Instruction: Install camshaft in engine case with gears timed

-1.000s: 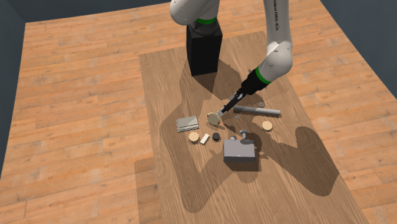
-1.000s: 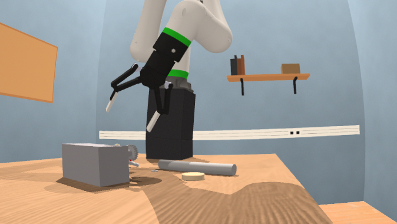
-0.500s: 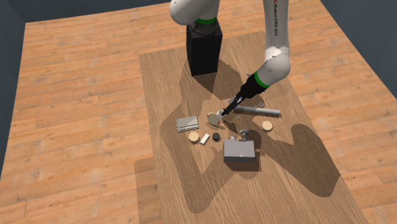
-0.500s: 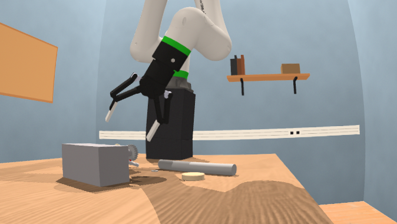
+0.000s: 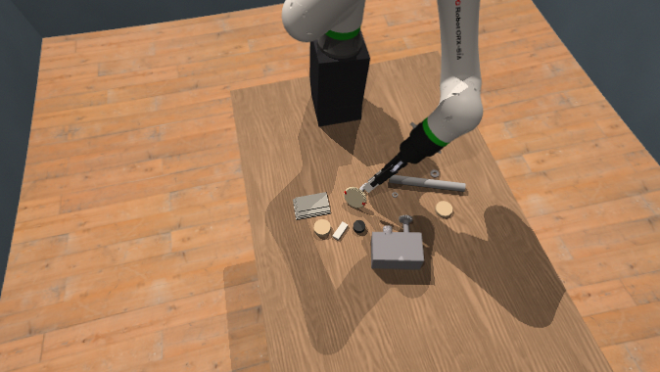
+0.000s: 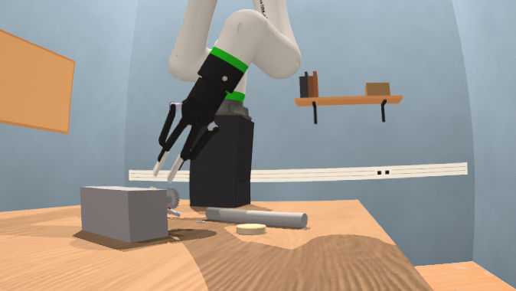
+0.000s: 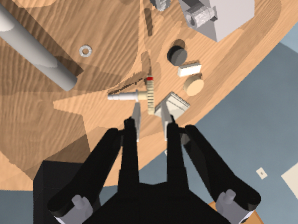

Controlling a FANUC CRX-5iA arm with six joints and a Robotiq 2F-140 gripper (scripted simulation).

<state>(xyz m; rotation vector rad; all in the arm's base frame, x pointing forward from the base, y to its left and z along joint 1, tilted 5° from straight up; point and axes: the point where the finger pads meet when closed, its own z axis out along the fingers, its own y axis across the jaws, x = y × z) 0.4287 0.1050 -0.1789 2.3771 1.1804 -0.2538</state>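
The camshaft [image 5: 355, 197] lies on the table, a tan big gear with red marks on a short shaft. In the wrist view it lies just beyond my fingertips, gear edge-on [image 7: 150, 96]. My gripper [image 5: 366, 186] hangs above it, tilted, well clear of the table in the side view [image 6: 165, 173]. Its fingers are narrowed but apart, with nothing between them [image 7: 149, 119]. The grey engine case [image 5: 397, 250] [image 6: 124, 212] stands upright nearer the table's front. The small crank gear [image 5: 403, 218] sits on its front face [image 6: 173, 197].
A long grey rod [image 5: 427, 183] lies right of the camshaft. Two tan discs [image 5: 444, 209] [image 5: 322, 227], a finned grey block [image 5: 311, 205], a white block [image 5: 340, 230], a black disc [image 5: 359, 226] and small washers [image 5: 434, 173] lie around. The black robot base [image 5: 339, 83] stands behind.
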